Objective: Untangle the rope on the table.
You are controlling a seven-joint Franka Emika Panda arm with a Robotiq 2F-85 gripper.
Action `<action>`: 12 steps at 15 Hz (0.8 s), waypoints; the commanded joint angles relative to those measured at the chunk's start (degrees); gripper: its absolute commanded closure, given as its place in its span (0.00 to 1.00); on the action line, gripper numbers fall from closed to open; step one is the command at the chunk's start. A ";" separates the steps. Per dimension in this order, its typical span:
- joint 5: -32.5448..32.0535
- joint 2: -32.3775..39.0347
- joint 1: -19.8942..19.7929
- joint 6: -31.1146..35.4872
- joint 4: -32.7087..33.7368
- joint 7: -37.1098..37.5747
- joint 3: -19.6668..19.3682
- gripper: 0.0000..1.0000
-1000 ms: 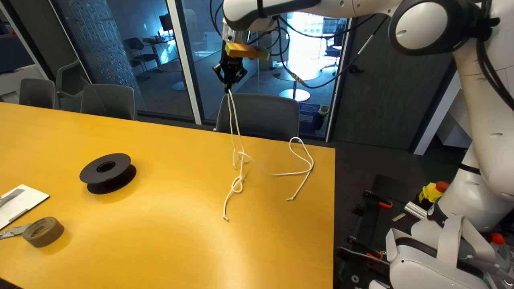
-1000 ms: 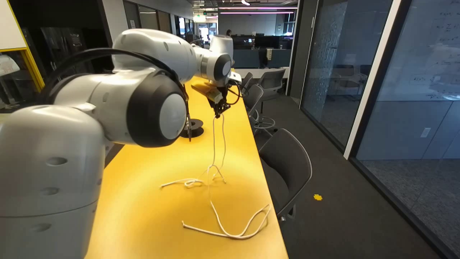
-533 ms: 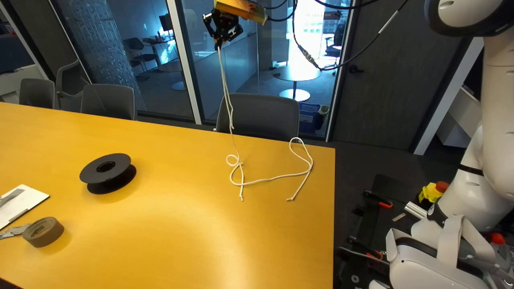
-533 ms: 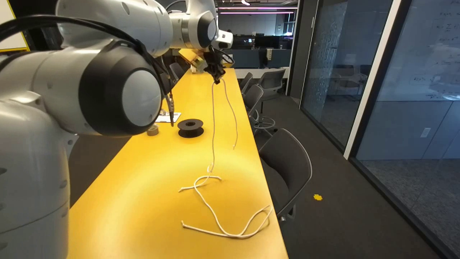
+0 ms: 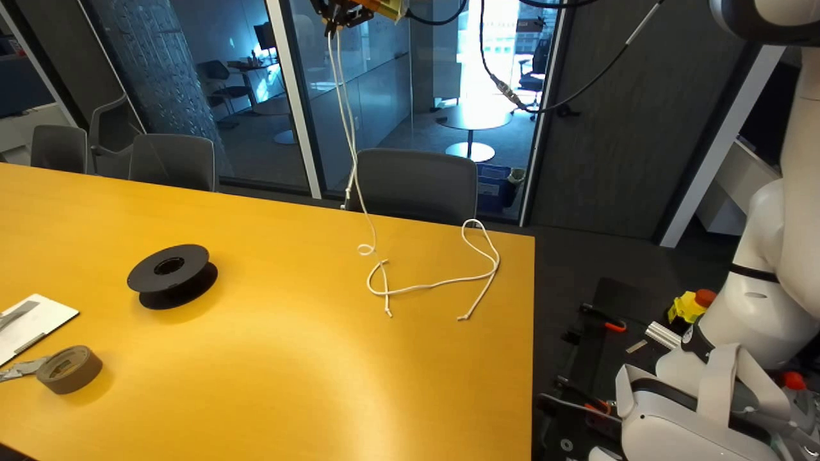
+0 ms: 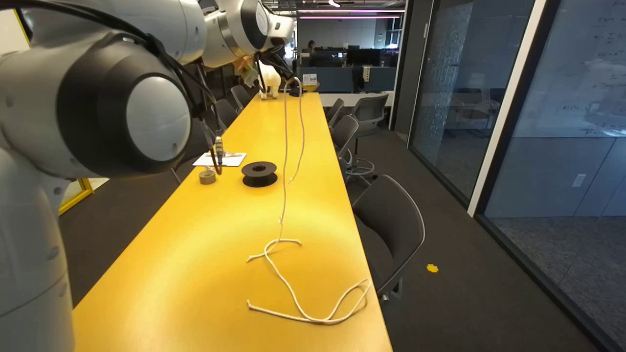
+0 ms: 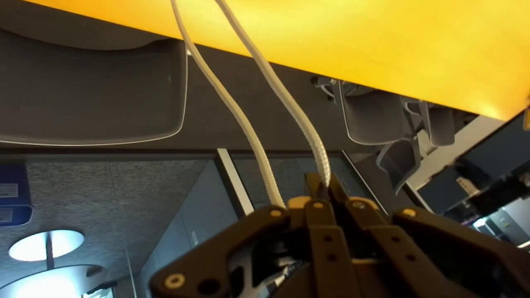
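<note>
White arm (image 6: pixel 34 127), black cables (image 6: pixel 155 45); black claw (image 7: pixel 326 188)

In the wrist view both strands of the rope (image 7: pixel 290 102) run off the top edge, and the stretch pinched in the pincer (image 7: pixel 324 188) is hidden. In an exterior view the top edge cuts off the pincer's upper part, and whether a small loop (image 5: pixel 366 254) in the rope is knotted is too fine to tell. The left edge there crops a white sheet (image 5: pixel 38 320) and a silvery thing (image 5: pixel 22 369), whose right end the tape (image 5: pixel 80 379) hides; the bottom edge, the headset (image 5: pixel 679 429).
</note>
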 commanded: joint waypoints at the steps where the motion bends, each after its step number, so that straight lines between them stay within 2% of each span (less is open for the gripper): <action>1: -4.22 -3.56 1.61 4.55 -3.12 9.31 -1.38 0.96; 5: -10.18 -6.25 2.46 7.94 -4.74 17.87 -1.68 0.96; 9: -12.68 -8.13 2.16 11.61 -7.47 19.95 -0.97 0.96; 12: -6.58 -9.39 1.13 15.94 -12.41 13.80 1.27 0.96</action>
